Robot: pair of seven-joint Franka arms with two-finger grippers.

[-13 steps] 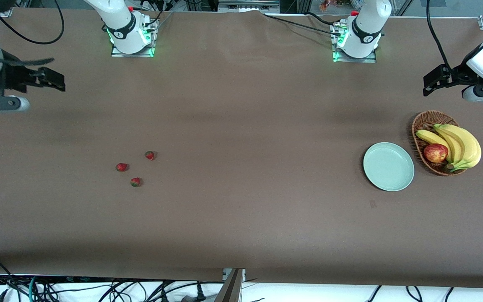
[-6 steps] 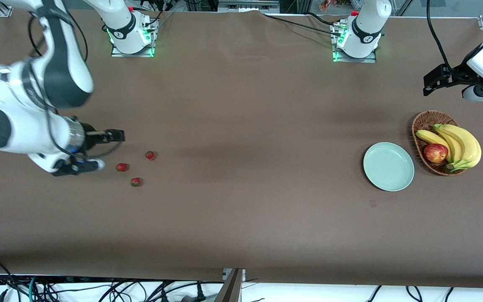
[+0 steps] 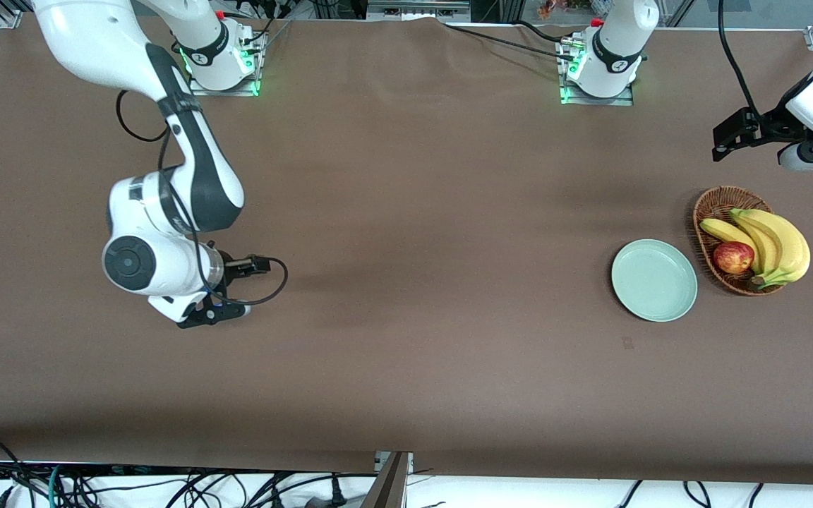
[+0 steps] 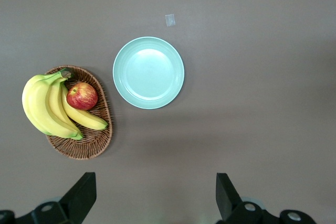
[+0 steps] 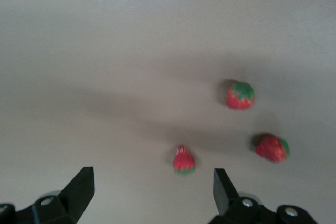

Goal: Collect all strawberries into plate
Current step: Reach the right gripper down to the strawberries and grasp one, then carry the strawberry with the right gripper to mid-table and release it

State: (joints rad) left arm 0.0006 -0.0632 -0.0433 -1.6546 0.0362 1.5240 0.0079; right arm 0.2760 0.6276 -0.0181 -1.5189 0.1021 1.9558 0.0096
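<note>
Front view, right end effector point(image 5: 151, 195) open, now over the strawberries point(image 5: 184, 160), left end effector point(image 4: 155, 198) open, unmoved above basket point(image 3: 717, 204)

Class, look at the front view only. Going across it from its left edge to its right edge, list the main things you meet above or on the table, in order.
right gripper over the table → plate → apple in the basket → bananas → left gripper, waiting.
</note>
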